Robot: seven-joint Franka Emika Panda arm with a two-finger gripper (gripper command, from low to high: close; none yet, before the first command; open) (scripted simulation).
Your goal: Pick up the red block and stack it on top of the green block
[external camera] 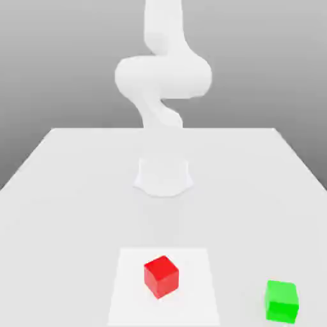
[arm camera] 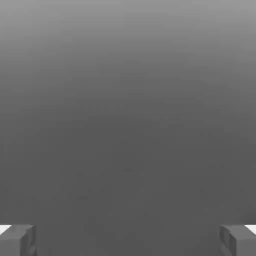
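The tool (arm camera: 128,241) is wide open in the hand view; the exterior view adds the red block (external camera: 161,276), well apart from the green block (external camera: 281,301).

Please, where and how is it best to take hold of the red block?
Probably grip the red block by two opposite upright side faces, coming from straight above. It is a small cube with flat sides, and its top is uncovered. It sits turned, one corner edge toward the exterior view, so the hand should likely be rotated to match the faces.
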